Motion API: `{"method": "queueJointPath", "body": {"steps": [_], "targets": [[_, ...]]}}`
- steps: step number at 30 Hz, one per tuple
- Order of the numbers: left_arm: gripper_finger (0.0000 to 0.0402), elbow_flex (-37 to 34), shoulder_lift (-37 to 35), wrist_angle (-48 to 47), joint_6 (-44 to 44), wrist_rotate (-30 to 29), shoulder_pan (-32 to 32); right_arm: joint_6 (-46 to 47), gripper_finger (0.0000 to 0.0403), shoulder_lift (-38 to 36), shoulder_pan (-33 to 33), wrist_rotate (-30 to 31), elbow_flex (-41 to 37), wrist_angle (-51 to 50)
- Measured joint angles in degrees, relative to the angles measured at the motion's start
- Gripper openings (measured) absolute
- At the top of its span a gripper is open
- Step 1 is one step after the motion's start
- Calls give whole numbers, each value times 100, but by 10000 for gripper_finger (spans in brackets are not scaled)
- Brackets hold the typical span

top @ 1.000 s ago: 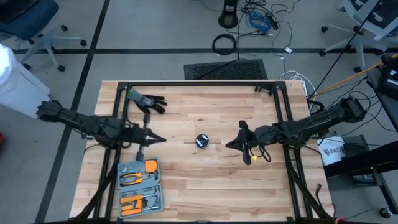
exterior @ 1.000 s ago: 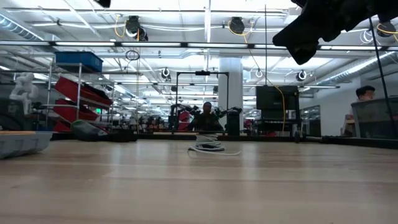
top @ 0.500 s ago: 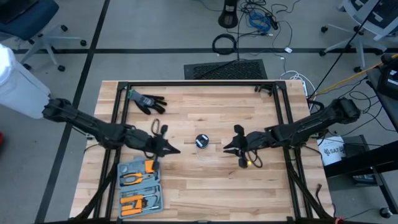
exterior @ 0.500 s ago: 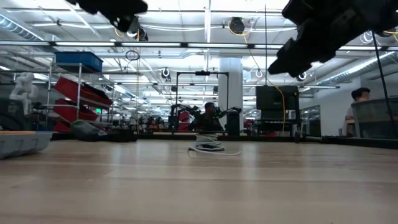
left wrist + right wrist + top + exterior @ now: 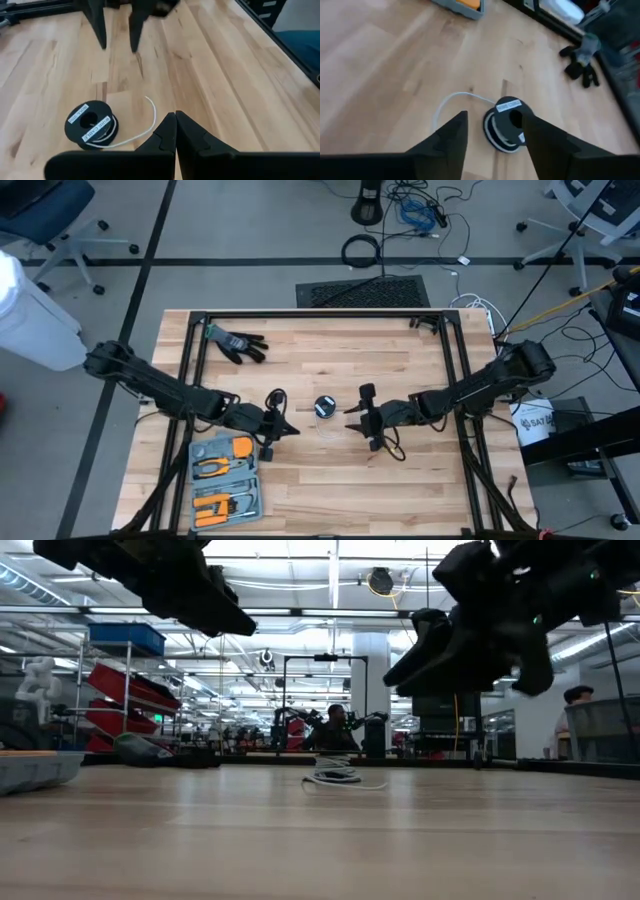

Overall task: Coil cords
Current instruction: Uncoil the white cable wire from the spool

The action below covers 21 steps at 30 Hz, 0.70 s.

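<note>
The cord is wound on a small black spool [image 5: 324,407] that lies flat on one face at the middle of the wooden table. A loose white tail [image 5: 145,125] curls off it onto the wood. My left gripper [image 5: 292,431] is shut, hanging above the table to the spool's near left. My right gripper [image 5: 352,418] is open, just right of the spool and above the table; in its wrist view the spool [image 5: 506,129] shows between its two fingers. The low view shows both grippers [image 5: 235,625] [image 5: 400,675] well above the spool [image 5: 335,776].
A black glove [image 5: 236,343] lies at the far left. A grey tray of orange tools [image 5: 225,478] sits at the near left, close under my left arm. Black frame rails [image 5: 320,315] run along the far edge and down both sides.
Both grippers have come down and in toward the spool, the left from the table's left, the right from its right. My right gripper has rolled about its own line and opened. The spool and its tail have stayed where they were.
</note>
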Motion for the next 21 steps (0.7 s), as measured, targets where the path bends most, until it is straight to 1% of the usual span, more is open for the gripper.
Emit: {"method": "queueJointPath", "body": {"steps": [4, 9, 11, 15, 18, 21], "targets": [[4, -2, 15, 79, 0, -43, 28, -636, 189, 483, 0, 327, 0, 653], [4, -2, 15, 93, 2, -79, 29, -1068, 182, 965, -71, 341, 0, 1198], [4, -2, 15, 95, 2, -134, 29, -1176, 178, 1159, -119, 412, 10, 1276], [4, -2, 15, 95, 2, -166, 29, -1367, 172, 1526, -129, 864, 199, 1266], [4, -2, 15, 97, 0, -166, 29, -1589, 172, 1793, -127, 947, 414, 1265], [4, -2, 15, 100, -2, -166, 29, -1759, 171, 2010, -125, 1169, 630, 1245]]}}
